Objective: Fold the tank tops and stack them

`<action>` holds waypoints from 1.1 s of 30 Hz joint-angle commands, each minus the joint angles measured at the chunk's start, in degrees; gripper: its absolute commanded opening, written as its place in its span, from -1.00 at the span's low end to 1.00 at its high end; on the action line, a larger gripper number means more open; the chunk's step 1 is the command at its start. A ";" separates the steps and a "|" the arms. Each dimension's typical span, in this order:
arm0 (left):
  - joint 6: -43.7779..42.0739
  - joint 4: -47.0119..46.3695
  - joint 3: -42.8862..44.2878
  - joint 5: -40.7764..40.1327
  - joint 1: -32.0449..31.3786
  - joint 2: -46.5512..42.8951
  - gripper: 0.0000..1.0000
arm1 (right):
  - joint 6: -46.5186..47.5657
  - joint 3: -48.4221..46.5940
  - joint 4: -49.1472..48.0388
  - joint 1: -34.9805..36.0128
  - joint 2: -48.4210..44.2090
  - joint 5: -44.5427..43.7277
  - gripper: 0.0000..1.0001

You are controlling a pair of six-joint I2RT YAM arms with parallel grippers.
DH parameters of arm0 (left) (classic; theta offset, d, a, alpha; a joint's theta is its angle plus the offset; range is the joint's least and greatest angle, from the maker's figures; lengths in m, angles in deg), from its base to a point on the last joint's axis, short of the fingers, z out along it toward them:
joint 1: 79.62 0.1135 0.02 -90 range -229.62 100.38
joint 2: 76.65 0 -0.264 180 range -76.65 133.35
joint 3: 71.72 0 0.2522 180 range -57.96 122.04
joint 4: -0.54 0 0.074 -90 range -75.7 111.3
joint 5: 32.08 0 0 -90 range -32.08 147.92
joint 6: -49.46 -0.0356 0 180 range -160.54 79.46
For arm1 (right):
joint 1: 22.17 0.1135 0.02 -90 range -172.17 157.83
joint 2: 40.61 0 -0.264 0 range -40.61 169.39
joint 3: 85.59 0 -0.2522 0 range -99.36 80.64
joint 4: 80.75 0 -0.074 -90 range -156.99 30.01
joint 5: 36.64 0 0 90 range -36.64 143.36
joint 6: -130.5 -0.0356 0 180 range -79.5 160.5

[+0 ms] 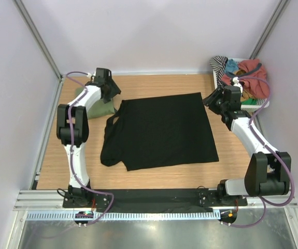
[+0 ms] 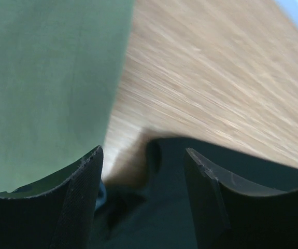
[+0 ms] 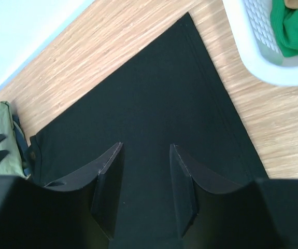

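The black tank top (image 1: 159,129) is laid flat in the middle of the wooden table (image 1: 154,179), straps toward the left, presumably so that it can be folded where it lies. The olive green tank top (image 1: 103,108) is kept as a compact bundle at the far left, just beside those straps, likely as the base of the stack. The left gripper (image 2: 143,155) is held over the strap end, jaws apart and empty. The right gripper (image 3: 146,150) is poised near the far right hem corner, likewise parted with nothing between. A matched two-corner grasp is judged to be next. The laundry basket (image 3: 252,57) is left aside.
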 commanded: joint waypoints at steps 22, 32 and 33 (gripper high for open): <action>-5.64 5.04 0.86 -4.94 -2.19 -4.28 0.55 | 7.07 -24.87 11.70 -0.07 24.12 -9.49 0.07; -6.60 2.41 -2.93 -2.83 -3.95 -2.70 0.48 | 8.30 -41.42 16.01 0.98 41.70 -12.48 0.14; -6.70 1.79 -3.10 -2.56 -3.86 -2.52 0.48 | 8.39 -42.74 16.45 1.16 42.84 -12.65 0.15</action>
